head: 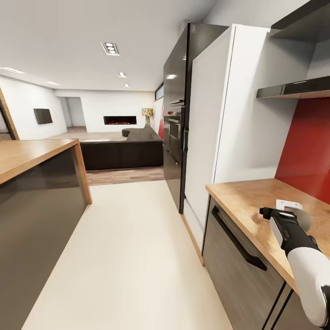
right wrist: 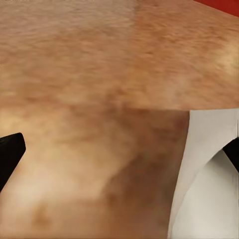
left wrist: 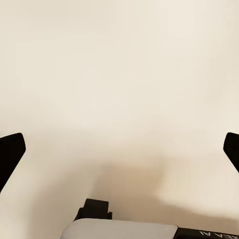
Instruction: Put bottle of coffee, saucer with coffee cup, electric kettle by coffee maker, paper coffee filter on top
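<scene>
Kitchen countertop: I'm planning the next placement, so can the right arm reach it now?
Probably yes: the right gripper hangs over the kitchen countertop, with bare wood beneath and nothing between; a small white thing shows by it.

One light wood-grain worktop (head: 243,197) lies under the right gripper (head: 280,211), with one white paper cone (head: 288,205) just beside its fingertips. Two dark wall shelves (head: 293,89) hang above it. One wooden island block (head: 27,156) stands well apart.
</scene>
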Tool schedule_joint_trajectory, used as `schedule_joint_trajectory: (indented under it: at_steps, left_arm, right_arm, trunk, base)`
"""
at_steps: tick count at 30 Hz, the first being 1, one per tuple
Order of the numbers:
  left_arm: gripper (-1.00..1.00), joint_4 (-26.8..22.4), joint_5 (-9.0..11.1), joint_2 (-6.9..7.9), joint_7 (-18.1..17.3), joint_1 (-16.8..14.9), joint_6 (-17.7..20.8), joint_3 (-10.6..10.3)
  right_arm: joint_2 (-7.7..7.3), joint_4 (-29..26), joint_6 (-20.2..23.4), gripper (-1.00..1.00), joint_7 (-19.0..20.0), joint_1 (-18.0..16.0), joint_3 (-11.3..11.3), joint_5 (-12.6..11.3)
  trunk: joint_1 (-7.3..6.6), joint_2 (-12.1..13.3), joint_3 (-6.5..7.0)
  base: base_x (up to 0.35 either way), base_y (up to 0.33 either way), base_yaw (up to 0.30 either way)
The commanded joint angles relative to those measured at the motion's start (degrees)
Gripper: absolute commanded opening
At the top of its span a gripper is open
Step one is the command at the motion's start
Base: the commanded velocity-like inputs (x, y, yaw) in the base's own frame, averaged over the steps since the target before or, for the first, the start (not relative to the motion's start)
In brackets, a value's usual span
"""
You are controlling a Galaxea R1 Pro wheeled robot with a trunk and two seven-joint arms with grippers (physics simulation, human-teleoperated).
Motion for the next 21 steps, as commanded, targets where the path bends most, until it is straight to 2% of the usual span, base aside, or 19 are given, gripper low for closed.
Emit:
schedule_joint_trajectory:
  at_steps: [1, 9, 21]
  left_arm:
    - [1.0, -0.1, 0.4, -0.03, -0.1, 0.0, 0.0, 0.1]
    - [1.0, -0.1, 0.4, -0.03, -0.1, 0.0, 0.0, 0.1]
    - [1.0, -0.1, 0.4, -0.03, -0.1, 0.0, 0.0, 0.1]
  right_arm:
    - [0.02, -0.1, 0.4, 1.0, 0.1, 0.0, -0.1, 0.5]
    - [0.01, -0.1, 0.4, 1.0, 0.0, 0.0, -0.2, 0.5]
    - [0.01, -0.1, 0.4, 1.0, 0.0, 0.0, -0.2, 0.5]
  trunk:
    - [0.0, 0.0, -0.05]
    - [0.0, 0.0, -0.05]
    - [0.0, 0.0, -0.05]
  base:
    - [0.0, 0.0, 0.0]
    - [0.075, -0.043, 0.0]
    - [0.007, -0.004, 0.0]
